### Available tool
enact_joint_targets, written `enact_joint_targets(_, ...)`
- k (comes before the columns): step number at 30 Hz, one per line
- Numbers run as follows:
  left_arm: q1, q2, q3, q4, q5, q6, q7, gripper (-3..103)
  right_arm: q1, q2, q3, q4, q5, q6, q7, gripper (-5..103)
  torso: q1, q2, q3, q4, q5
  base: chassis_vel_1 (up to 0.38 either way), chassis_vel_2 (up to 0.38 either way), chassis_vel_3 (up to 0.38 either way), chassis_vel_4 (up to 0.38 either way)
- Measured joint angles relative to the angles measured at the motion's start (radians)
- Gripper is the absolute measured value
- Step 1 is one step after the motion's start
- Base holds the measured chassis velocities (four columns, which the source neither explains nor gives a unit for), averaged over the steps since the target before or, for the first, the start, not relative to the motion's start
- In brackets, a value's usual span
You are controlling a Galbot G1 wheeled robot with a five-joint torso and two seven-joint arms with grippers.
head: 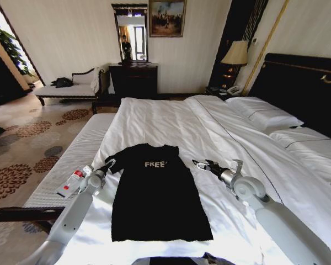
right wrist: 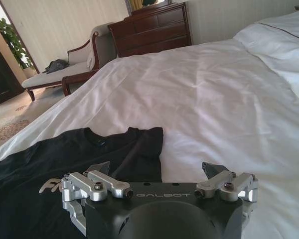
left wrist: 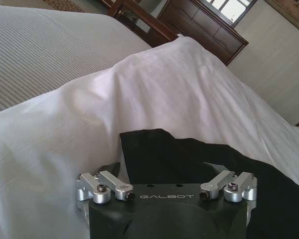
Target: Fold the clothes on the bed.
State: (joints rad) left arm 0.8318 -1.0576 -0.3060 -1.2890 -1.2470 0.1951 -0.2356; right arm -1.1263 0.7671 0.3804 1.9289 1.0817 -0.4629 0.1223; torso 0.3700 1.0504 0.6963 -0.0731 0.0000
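Garment: black top (head: 157,196) with white "FREE" lettering, spread flat, chest up, on the near part of the white duvet (head: 171,118); neckline toward the far end of the bed (head: 298,182), hem toward the robot.
Left gripper (head: 111,162): at the top's left sleeve, at the sleeve edge by the head view. In the left wrist view its fingers (left wrist: 112,169) stand spread wide, with black fabric lying between and beyond them; nothing is clamped.
Right gripper (head: 197,164): just beside the top's right sleeve, over bare duvet, with a narrow strip of white between tip and cloth. In the right wrist view the fingers (right wrist: 212,169) are apart; the sleeve edge lies between them, nearer the inner finger. No grasp.
Bedside: a small white and red object (head: 73,182) lies on the striped surface left of the left arm.
Room: dark dresser (head: 133,79) and chaise (head: 71,88) at the far wall.
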Motion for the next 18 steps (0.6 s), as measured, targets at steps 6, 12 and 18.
enact_joint_targets(6,-0.008,-0.005,0.001,0.011,0.02,-0.013,0.018,76,-0.007,-0.002,0.004,0.001,-0.003,-0.002,-0.002,100,0.0,0.0,0.0,0.0,0.0,0.0,0.0,0.0,0.0)
enact_joint_targets(12,-0.009,-0.014,-0.006,0.023,0.022,-0.02,0.022,54,-0.022,0.005,0.006,0.012,-0.007,-0.007,-0.002,100,0.0,0.0,0.0,0.0,0.0,0.0,0.0,0.0,0.0)
enact_joint_targets(18,-0.009,-0.015,-0.008,0.02,0.021,-0.02,0.022,32,-0.03,0.002,0.015,0.016,-0.007,-0.009,-0.002,100,0.0,0.0,0.0,0.0,-0.0001,0.0,0.0,0.0,0.0)
